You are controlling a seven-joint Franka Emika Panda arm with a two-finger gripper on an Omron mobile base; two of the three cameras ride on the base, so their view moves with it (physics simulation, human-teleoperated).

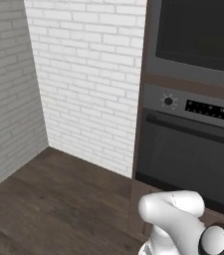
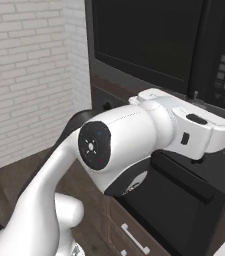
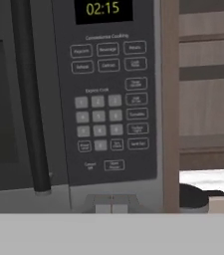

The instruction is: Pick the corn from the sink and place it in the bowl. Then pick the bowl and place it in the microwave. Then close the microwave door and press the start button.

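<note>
With the gripper [image 3: 111, 203] pressed together just below the microwave [image 3: 73, 99] keypad (door already shut), a neighbouring key could be struck instead of the start button [image 3: 114, 165] directly ahead.

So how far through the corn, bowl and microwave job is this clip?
Late stage. The grey built-in microwave's black glossy door looks closed, its dark bar handle flush, so the loading steps are presumably done, though the contents cannot be seen. In hand: the shut gripper sits just below the keypad, whose display shows 02:15. Whether start has registered cannot be told.
</note>
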